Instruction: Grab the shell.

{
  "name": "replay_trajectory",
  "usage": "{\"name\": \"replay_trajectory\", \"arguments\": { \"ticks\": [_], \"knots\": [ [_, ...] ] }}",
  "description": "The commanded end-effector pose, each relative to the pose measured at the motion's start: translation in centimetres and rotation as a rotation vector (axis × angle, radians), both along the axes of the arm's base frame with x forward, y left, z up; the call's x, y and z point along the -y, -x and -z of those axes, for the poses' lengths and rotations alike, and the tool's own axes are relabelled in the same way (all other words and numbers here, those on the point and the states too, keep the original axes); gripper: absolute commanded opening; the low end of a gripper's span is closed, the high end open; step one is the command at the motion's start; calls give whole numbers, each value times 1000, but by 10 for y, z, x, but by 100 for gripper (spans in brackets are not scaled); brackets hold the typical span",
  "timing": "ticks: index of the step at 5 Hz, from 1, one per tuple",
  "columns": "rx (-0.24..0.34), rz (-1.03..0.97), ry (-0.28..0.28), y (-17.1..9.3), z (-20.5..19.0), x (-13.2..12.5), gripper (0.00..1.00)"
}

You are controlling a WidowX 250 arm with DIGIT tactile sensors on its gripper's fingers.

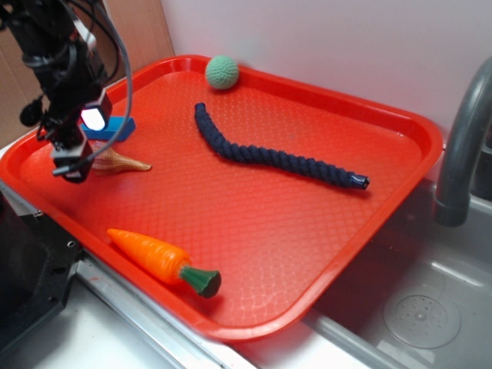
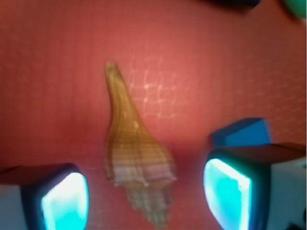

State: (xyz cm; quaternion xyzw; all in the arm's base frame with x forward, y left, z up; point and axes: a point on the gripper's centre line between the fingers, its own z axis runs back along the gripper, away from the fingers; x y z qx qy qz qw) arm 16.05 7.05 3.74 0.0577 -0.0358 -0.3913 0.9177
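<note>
Now gripper [image 2: 144,191] parted, fingers [image 2: 64,201] straddling shell [image 2: 136,158] on tray [image 1: 307,231]; nothing gripped. Left, probably: lower, close, lift.

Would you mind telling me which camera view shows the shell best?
The wrist view: the shell lies whole between the open gripper's fingers, ridges and pointed tail visible. In the exterior view the gripper hides most of it; only its tail shows.

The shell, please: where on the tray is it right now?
In the exterior view the shell lies at the red tray's left side, beside the blue block, between the open jaws in the wrist view.
</note>
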Motion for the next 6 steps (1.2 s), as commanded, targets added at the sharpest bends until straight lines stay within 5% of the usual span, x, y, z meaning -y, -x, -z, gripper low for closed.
{"name": "replay_trajectory", "arguments": {
  "ticks": [1,2,4,5,6],
  "knots": [
    [39,22,7,-2,18,5,100],
    [23,-2,21,-6,21,5,0],
    [12,-106,-74,-15,22,1,0],
    [-13,-350,-104,-21,-4,13,0],
    [-3,-510,-36,-29,-39,33,0]
  ]
}}
